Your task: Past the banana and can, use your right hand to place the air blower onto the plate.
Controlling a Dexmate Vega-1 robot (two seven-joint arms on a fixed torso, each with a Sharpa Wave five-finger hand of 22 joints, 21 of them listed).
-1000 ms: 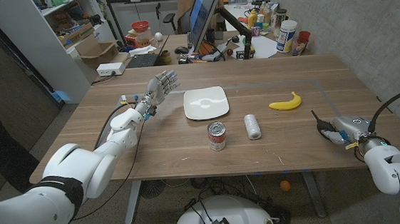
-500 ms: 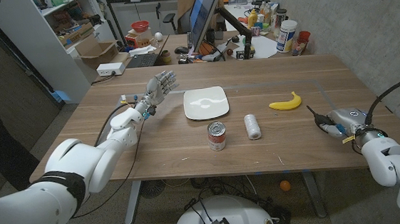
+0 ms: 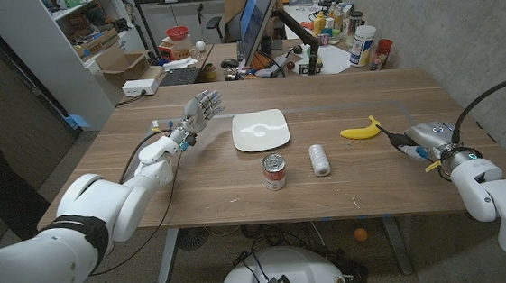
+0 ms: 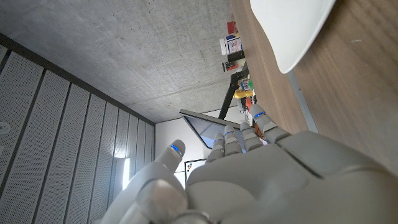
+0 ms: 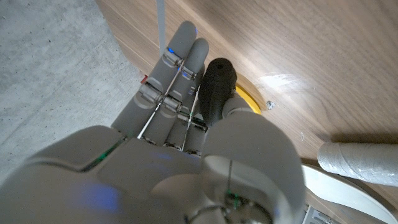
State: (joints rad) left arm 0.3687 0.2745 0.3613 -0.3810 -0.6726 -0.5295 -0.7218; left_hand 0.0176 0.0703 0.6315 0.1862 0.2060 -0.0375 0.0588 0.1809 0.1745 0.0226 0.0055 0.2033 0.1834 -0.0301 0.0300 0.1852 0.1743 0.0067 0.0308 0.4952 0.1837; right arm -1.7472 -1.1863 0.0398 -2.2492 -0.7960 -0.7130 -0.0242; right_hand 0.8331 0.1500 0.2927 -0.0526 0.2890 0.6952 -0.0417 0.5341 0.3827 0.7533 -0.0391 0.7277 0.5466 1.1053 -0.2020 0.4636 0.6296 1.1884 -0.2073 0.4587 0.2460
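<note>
Holding the black air blower (image 5: pixel 216 87), the right hand (image 3: pixel 418 137) shows no legible writing.

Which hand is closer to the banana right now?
Right. The right hand, holding the air blower, sits just beside the banana; the left hand is beyond the plate.

Between right hand (image 3: pixel 420 137) and plate (image 3: pixel 260 130): banana (image 3: pixel 362 130) just beside the hand, then white roll (image 3: pixel 320 160), then can (image 3: pixel 274 171) nearer the table's front. Open wood between banana and plate along the far side. Gap between roll and banana. Left hand (image 3: pixel 198 111) raised just left of plate.
</note>
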